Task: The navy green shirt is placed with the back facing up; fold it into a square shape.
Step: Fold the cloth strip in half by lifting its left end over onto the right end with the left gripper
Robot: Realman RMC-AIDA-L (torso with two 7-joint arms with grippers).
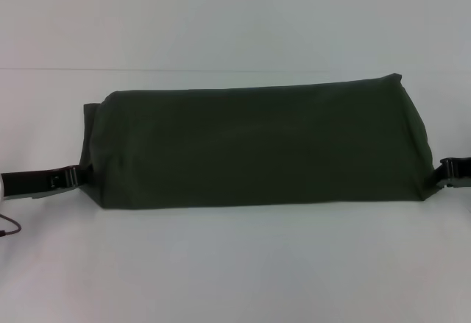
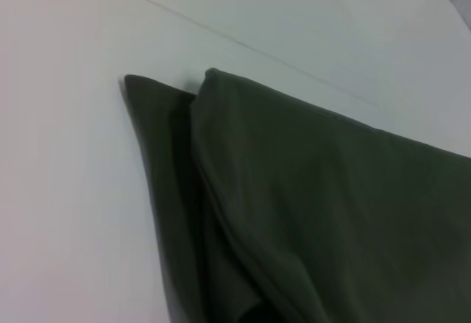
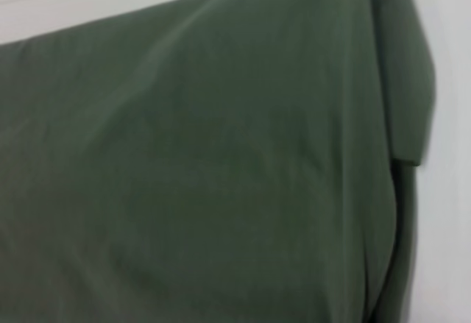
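Your navy green shirt (image 1: 257,146) lies across the middle of the white surface (image 1: 235,271) as a long, wide band, plain side up, so the lengthwise folding looks done; what remains, by my reading, is bringing the two ends inward to make a square. The left tool (image 1: 73,177) sits at the band's left end near the front corner, the right tool (image 1: 447,173) at the right end; both are shut, but whether either is pinching cloth, you cannot tell here. The left wrist view shows doubled layers stepped at that end. You have open room in front and behind, so the ends can swing across freely.
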